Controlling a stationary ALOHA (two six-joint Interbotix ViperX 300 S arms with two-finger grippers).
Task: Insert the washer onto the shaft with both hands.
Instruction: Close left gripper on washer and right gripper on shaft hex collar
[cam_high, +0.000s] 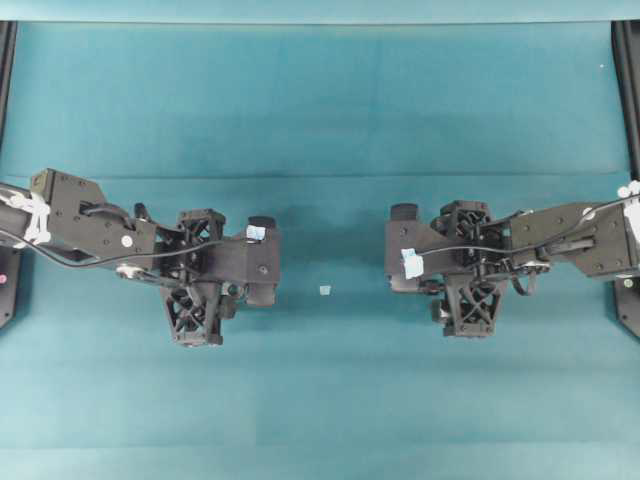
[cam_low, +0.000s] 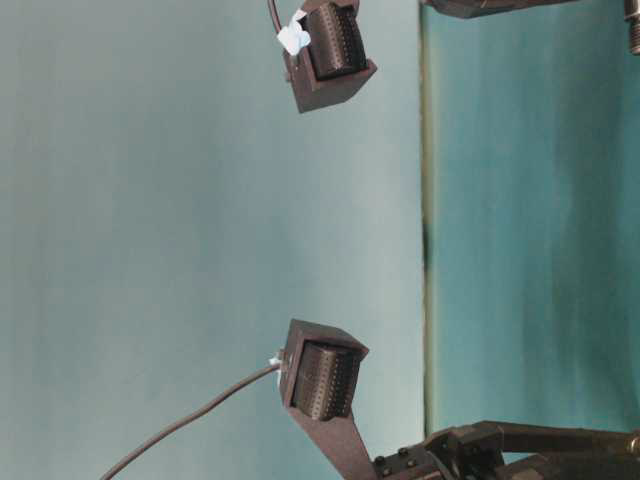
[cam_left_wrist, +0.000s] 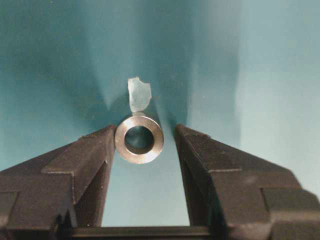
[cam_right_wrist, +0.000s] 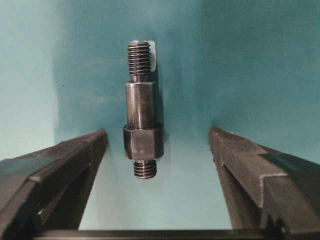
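On the teal bench, the left fingers stand narrowly about the washer, one touching it, while the right fingers flank the shaft, apart.

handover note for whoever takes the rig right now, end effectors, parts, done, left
Left end effector: jaws partly closed around the washer; one finger looks to be touching it, a gap shows on the other side, so no firm grip.
Right end effector: jaws open either side of the shaft, gaps on both sides, not gripped.
Both parts lie on the teal table, each beside a pale tape scrap.
Done: both arms positioned over their parts.
Left: grasp both, lift, bring together, slide washer onto shaft.
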